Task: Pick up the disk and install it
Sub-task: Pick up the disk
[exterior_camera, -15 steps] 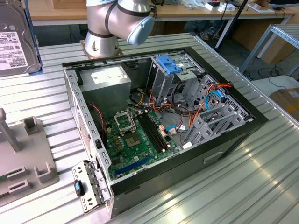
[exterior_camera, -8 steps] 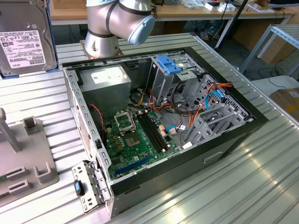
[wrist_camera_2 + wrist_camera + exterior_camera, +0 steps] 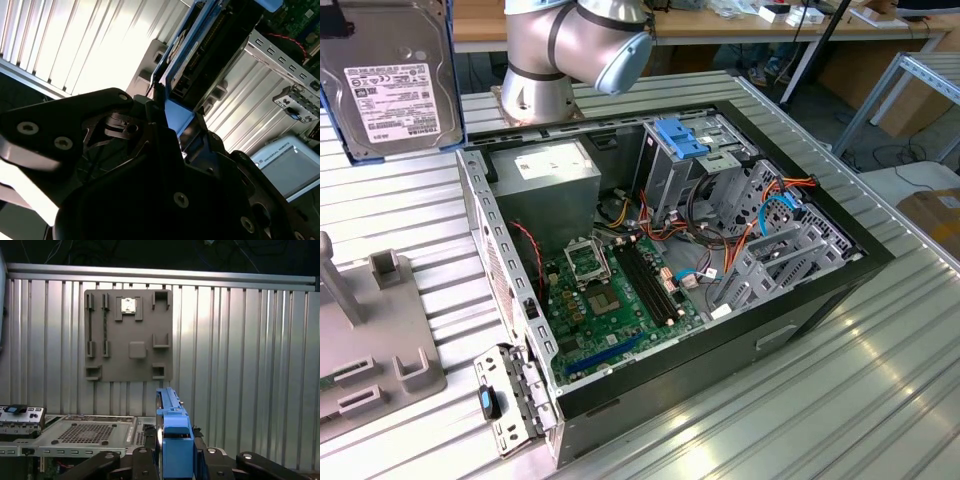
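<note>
The disk [image 3: 390, 80], a grey metal hard drive in a bright blue carrier frame, hangs upright in the air at the exterior view's upper left, well above the table. In the first wrist view its blue edge [image 3: 172, 432] stands on end between the black fingers of my gripper [image 3: 174, 460]. The second wrist view shows the disk [image 3: 200, 55] reaching out past the gripper [image 3: 170, 115]. The gripper is shut on the disk.
An open computer case [image 3: 820, 300] lies on the ribbed metal table [image 3: 880, 400], showing a green motherboard [image 3: 610, 290] and a drive cage with a light blue latch [image 3: 682, 137]. A grey fixture plate [image 3: 370, 350] lies at the exterior view's left. The arm's base [image 3: 535, 85] stands behind the case.
</note>
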### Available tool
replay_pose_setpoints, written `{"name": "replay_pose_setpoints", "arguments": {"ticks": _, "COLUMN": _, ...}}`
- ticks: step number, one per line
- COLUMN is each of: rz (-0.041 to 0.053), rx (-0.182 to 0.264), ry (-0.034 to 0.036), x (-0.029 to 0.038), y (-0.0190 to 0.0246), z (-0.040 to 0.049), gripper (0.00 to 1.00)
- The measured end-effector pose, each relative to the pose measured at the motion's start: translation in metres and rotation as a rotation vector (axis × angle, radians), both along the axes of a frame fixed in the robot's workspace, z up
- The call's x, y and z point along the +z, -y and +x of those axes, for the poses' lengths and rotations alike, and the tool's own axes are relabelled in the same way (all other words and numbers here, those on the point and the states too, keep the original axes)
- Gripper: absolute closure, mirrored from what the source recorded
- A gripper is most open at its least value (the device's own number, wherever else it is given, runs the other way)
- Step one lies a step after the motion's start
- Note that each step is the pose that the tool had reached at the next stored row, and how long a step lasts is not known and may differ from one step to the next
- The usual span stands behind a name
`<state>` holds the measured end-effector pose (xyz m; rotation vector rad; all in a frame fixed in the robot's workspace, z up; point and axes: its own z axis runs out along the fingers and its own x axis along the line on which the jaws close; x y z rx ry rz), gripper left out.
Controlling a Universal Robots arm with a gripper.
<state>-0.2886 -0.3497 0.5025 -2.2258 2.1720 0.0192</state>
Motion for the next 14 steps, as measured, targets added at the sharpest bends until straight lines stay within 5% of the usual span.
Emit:
{"name": "replay_pose_setpoints", "arguments": {"ticks": 6, "rz": 0.0001, "rx": 0.0, "ry": 0.0, "x": 0.0, "y": -0.0004, "z": 0.018, "gripper": 0.63}}
{"name": "replay_pose_setpoints", "arguments": {"ticks": 14, "rz": 0.0001, "rx": 0.0, "ry": 0.0, "x": 0.0, "y": -0.0005, "z": 0.0224, "gripper": 0.63}}
